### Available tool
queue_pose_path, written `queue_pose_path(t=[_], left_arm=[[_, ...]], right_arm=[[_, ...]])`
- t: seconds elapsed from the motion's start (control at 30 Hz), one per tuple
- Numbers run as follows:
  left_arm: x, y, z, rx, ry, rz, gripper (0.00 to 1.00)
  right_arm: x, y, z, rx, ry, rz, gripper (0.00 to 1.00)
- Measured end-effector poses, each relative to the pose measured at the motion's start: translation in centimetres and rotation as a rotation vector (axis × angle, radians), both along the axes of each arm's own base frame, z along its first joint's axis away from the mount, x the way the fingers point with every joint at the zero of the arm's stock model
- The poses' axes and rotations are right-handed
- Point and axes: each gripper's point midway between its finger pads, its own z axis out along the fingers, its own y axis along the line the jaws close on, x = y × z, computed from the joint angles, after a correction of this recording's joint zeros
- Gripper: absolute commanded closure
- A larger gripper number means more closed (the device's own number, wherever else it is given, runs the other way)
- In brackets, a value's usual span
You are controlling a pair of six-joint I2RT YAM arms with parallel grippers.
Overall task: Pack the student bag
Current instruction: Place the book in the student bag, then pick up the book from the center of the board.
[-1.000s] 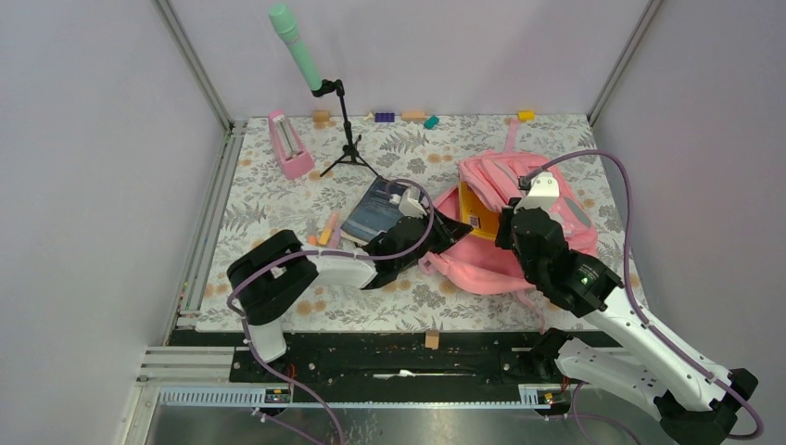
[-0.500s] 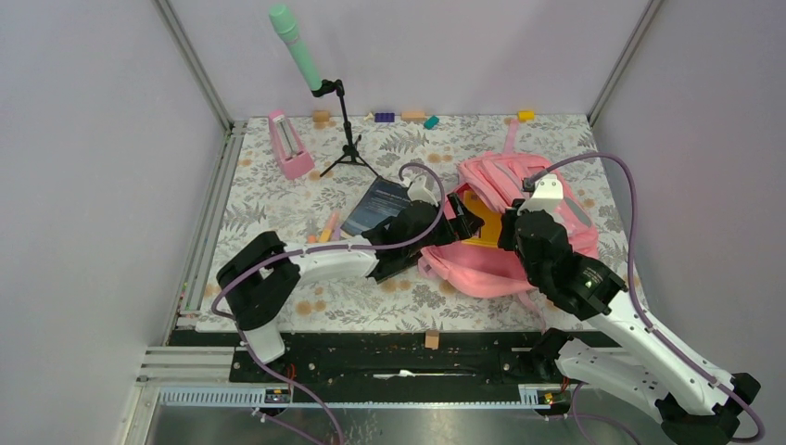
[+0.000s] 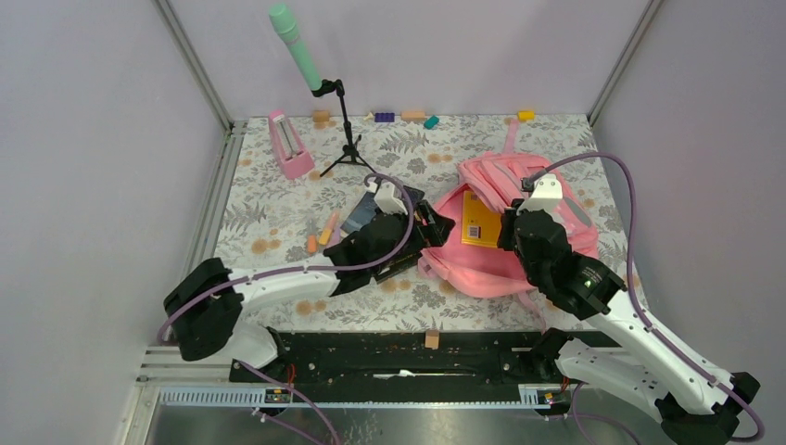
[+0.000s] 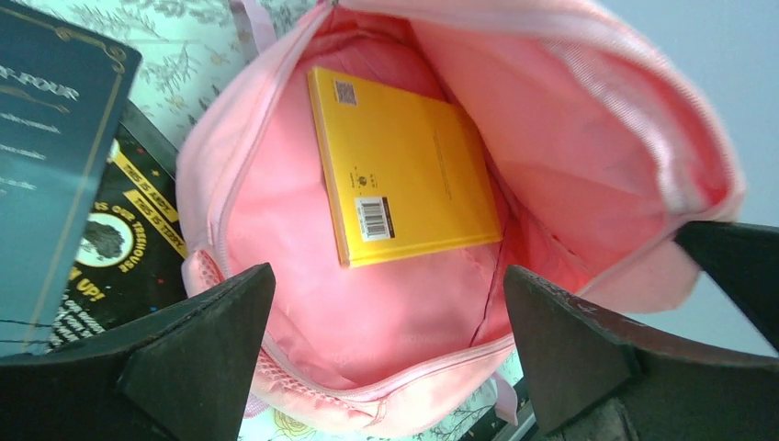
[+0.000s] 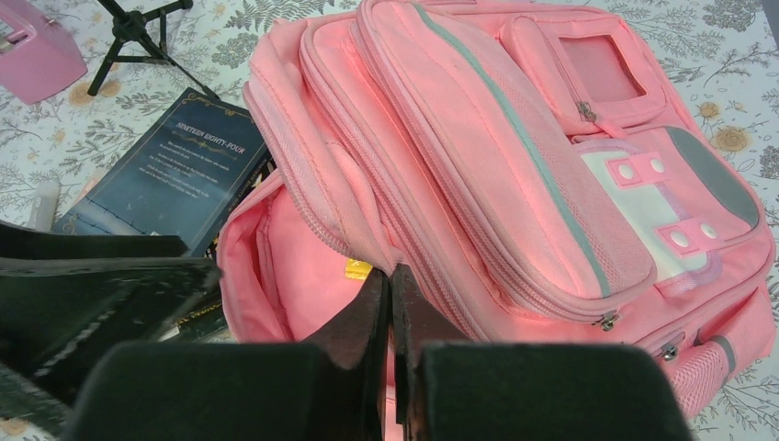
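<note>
The student bag (image 3: 489,176) lies right of the table's middle, its main compartment gaping toward the left. A yellow book (image 4: 404,175) lies flat inside on the pink lining and also shows from above (image 3: 481,219). My left gripper (image 4: 386,276) stands wide open just outside the mouth, nothing between its fingers; in the top view the left gripper (image 3: 428,227) sits at the bag's left edge. My right gripper (image 5: 390,276) is shut on the upper zip rim of the student bag (image 5: 514,156), holding it raised.
A dark blue book (image 3: 366,211) lies left of the bag on a black book (image 4: 129,239). Orange and pink markers (image 3: 326,227) lie further left. At the back stand a pink metronome (image 3: 290,146), a microphone stand (image 3: 345,139) and small blocks (image 3: 408,117).
My left gripper carried the yellow book into the bag, opened, and drew back left out of the mouth. The book now lies flat inside. The right gripper kept its hold.
</note>
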Motion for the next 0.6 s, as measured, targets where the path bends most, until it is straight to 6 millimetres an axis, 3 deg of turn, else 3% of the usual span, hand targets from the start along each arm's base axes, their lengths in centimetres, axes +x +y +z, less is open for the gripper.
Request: queue_pose_path(t=[0.17,0.27,0.37,0.6], left_arm=[[-0.2,2.3,2.4,-0.019,-0.057,0.034,0.01],[0.2,4.4,2.6,-0.007,-0.054,0.07,0.01],[1.1,6.9,2.2,0.013,-0.041,0.125,0.01],[2.4,16.0,-0.7,0.021,0.008,0.317,0.01]], right_arm=[[0.0,0.0,-0.1,-0.003,0.003,0.0,1.0],[0.0,0.1,-0.1,-0.003,0.004,0.001,1.0],[0.0,0.1,-0.1,-0.002,0.004,0.001,1.0],[0.0,0.1,-0.1,-0.002,0.003,0.001,1.0]])
